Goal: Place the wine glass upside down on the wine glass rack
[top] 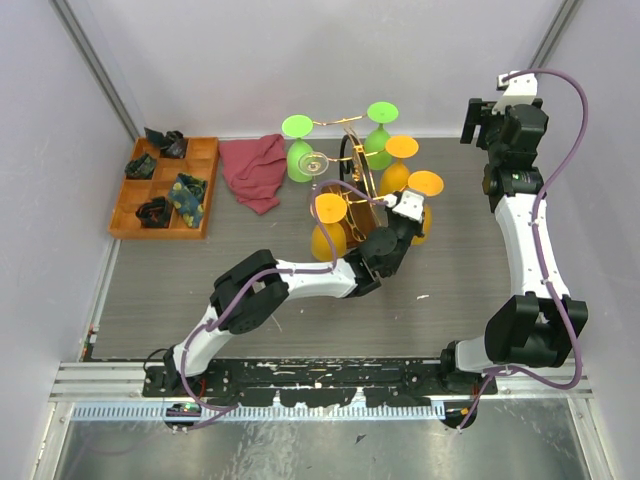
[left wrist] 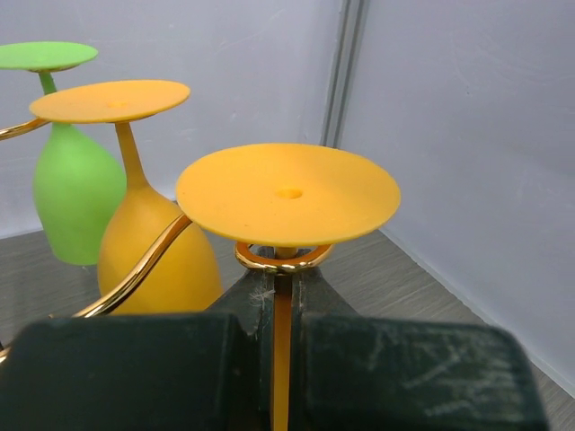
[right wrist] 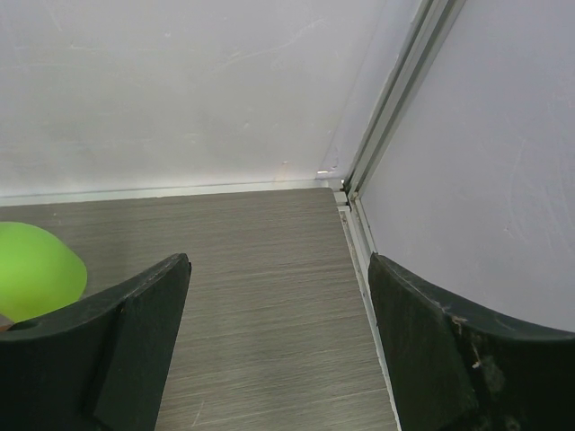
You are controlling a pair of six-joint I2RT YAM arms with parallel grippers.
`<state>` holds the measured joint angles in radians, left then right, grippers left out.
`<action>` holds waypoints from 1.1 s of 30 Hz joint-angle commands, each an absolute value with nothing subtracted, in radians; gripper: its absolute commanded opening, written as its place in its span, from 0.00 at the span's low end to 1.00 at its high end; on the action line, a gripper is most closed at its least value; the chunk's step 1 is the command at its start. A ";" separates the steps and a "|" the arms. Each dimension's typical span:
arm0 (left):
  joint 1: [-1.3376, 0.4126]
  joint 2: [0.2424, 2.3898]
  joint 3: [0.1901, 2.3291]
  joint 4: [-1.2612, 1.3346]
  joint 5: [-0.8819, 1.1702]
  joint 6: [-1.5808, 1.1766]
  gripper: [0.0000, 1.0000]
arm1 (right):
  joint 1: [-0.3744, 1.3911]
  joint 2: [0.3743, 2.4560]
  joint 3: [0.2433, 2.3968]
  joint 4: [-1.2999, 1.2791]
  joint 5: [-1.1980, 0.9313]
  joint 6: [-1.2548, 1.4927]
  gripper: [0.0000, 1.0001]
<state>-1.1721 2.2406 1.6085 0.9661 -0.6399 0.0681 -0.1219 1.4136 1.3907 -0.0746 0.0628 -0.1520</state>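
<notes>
Left wrist view: left gripper [left wrist: 281, 310] clamped on the stem of the inverted orange plastic wine glass [left wrist: 287, 193], foot over a loop of the gold wire wine glass rack [left wrist: 144, 268] near the far edge of the tabletop [top: 200, 300]. Seat it, then release gently; right gripper [right wrist: 278, 296] gapes empty.

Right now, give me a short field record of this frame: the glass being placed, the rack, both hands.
wine glass: orange, upside down, stem inside a gold loop, foot just above the loop
wine glass rack: upright at mid table
left hand: shut on the stem below the loop
right hand: open, empty, near the back right corner
also hanging: two more orange glasses, two green glasses, all inverted
status: glass not yet let go
</notes>
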 commanded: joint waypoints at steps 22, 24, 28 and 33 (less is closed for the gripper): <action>-1.213 2.125 1.396 1.096 -0.717 0.167 0.35 | -0.129 1.365 1.390 0.003 0.070 -0.123 0.86; -1.214 2.122 1.389 1.098 -0.725 0.169 0.50 | -0.129 1.367 1.390 0.003 0.068 -0.120 0.85; -1.213 2.115 1.377 1.102 -0.737 0.172 0.63 | -0.129 1.368 1.390 0.002 0.066 -0.117 0.85; -1.228 2.081 1.318 1.095 -0.750 0.173 0.69 | -0.129 1.365 1.392 -0.001 0.061 -0.115 0.86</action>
<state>-1.2110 2.1506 1.3609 1.0645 -0.7105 0.1661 -0.1257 1.4132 1.3781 -0.0601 0.0635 -0.1272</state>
